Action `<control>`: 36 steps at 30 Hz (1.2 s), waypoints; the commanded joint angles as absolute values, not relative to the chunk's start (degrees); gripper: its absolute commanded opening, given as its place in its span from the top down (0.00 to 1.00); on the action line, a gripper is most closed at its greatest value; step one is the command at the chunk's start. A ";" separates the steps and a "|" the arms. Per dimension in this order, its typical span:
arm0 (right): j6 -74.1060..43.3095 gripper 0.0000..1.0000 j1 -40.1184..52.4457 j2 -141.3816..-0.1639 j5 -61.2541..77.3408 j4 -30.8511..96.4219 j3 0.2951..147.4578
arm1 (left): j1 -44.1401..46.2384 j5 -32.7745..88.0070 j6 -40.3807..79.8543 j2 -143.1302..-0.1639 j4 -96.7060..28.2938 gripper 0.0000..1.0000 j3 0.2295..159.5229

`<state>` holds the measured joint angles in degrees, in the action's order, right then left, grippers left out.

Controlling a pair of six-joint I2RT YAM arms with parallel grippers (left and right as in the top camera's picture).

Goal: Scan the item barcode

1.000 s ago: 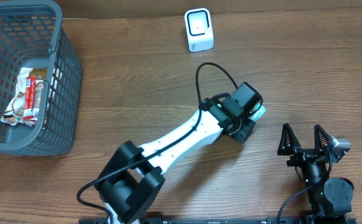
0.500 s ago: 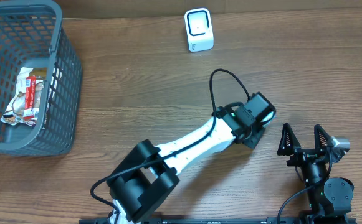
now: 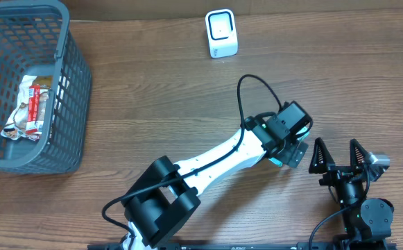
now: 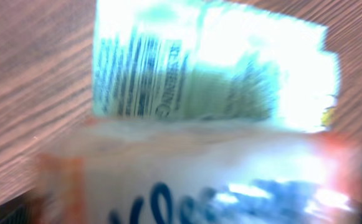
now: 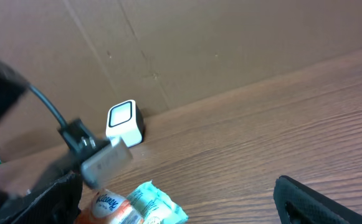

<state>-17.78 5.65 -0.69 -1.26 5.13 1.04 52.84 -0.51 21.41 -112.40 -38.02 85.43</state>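
Note:
The item is a tissue pack with a teal wrapper and an orange-and-white label. It lies on the wood table, its teal end (image 3: 276,161) showing under my left gripper (image 3: 289,147). In the right wrist view the pack (image 5: 144,207) rests flat with its teal end free. It fills the left wrist view (image 4: 212,81), blurred, with barcode print showing on top. Only dark finger edges show at the bottom corners, wide apart. The left gripper (image 4: 181,214) is open over the pack. My right gripper (image 3: 338,156) stands open just right of it, empty (image 5: 181,214). The white scanner (image 3: 221,33) (image 5: 123,122) stands at the far edge.
A grey plastic basket (image 3: 69,76) stands at the far left with a snack packet (image 3: 28,107) inside. The left arm's white link (image 3: 215,156) crosses the middle of the table, with a black cable (image 3: 253,90) looping above its wrist.
The left arm has swung right and towards the right gripper, opening its gripper. The pack's teal end now peeks out below the left gripper. The right arm has not moved.

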 commanded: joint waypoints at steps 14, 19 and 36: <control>-17.61 0.00 5.39 -0.19 -0.95 4.71 0.45 | 51.40 1.06 18.59 -105.71 -52.56 0.15 97.82; -17.61 0.00 5.39 -0.19 -0.95 4.71 0.45 | 51.75 1.02 18.65 -105.73 -51.64 0.34 96.23; -17.61 0.00 5.39 -0.19 -0.95 4.71 0.45 | 43.64 16.95 14.57 -107.42 -50.98 0.70 93.89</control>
